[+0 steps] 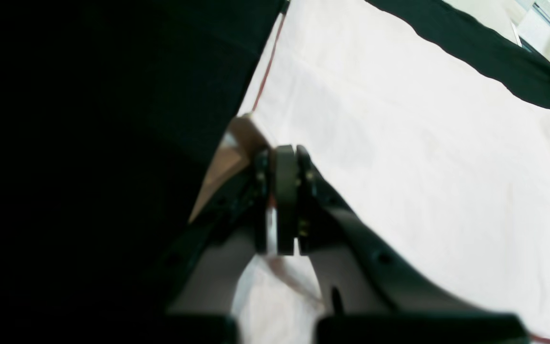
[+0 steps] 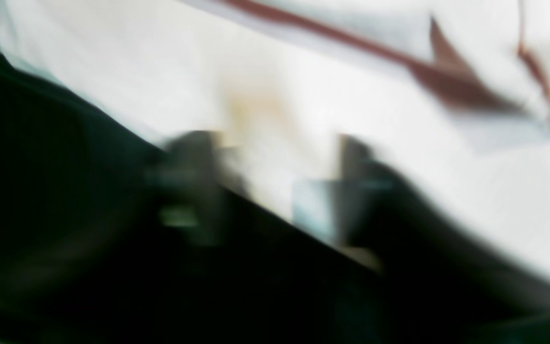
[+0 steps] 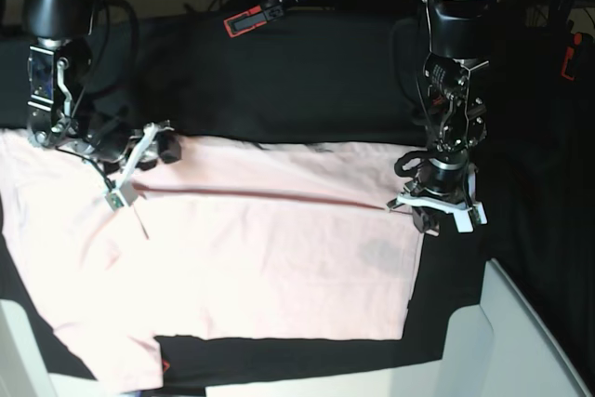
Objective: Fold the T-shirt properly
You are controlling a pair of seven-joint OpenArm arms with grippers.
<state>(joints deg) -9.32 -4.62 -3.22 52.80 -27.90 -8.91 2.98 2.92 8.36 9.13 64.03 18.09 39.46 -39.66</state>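
Though spread plain side up on the bench [image 3: 307,72], no lettering legible on T-shirt [image 3: 279,258]; left claw [image 3: 435,213] pinching its right edge; right claw [image 3: 139,160] blurred, grip unclear.

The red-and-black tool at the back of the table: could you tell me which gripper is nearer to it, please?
Right. The right gripper sits in front of the tool, by the T-shirt's top edge; the left gripper is farther off, at the shirt's opposite side.
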